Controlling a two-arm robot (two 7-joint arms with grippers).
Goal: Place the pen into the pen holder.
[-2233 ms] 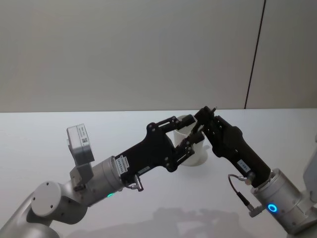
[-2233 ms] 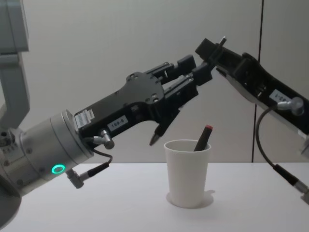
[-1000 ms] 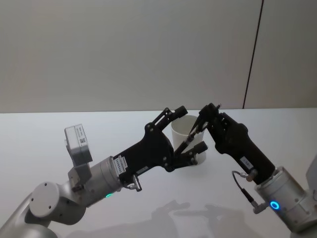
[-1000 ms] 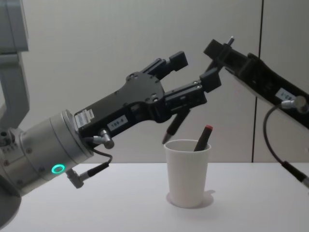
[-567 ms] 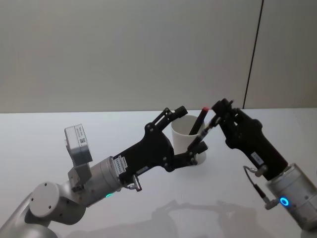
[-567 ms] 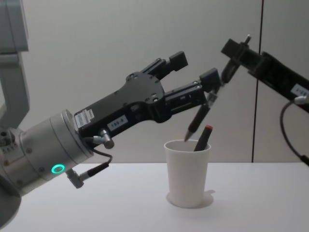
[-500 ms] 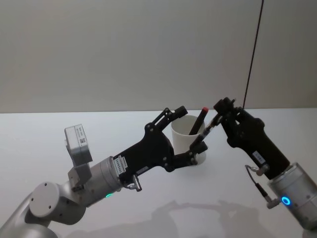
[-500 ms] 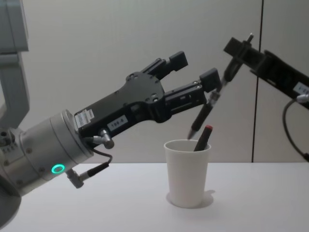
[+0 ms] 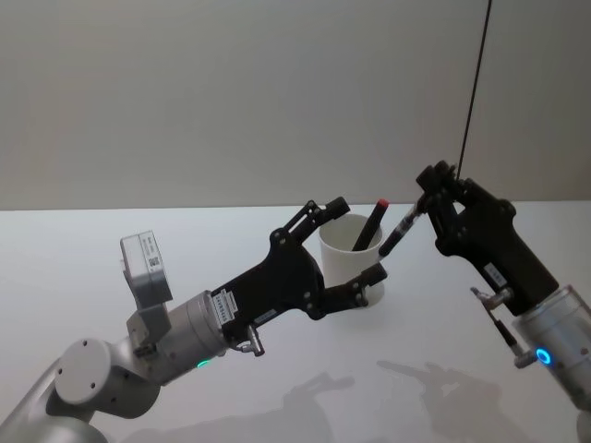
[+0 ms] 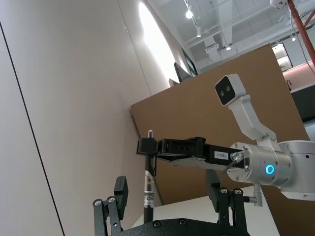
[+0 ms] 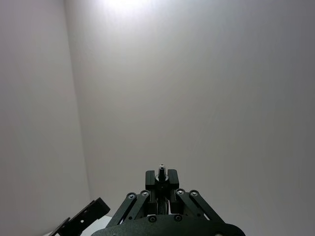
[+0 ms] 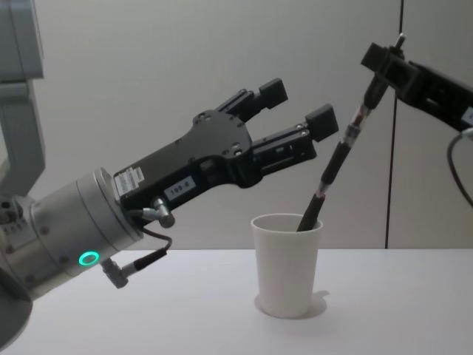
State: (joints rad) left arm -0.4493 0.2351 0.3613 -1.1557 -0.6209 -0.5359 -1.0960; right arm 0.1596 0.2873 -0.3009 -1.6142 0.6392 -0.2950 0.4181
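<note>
1. Left of the pen holder (image 12: 287, 262) and higher than its rim, the left gripper (image 12: 295, 115) hangs with its jaws spread and nothing between them; by the look of it, its part is finished.
2. Up and to the right of the pen holder, the right gripper (image 12: 380, 65) is clamped on the top end of the pen (image 12: 341, 154).
3. The pen holder itself stands upright on the white table (image 12: 185, 310), with a second, red-capped pen (image 9: 369, 225) already leaning inside it.
4. The pen slants down toward the cup's rim, tip at or just above it; lowering and release remain.
</note>
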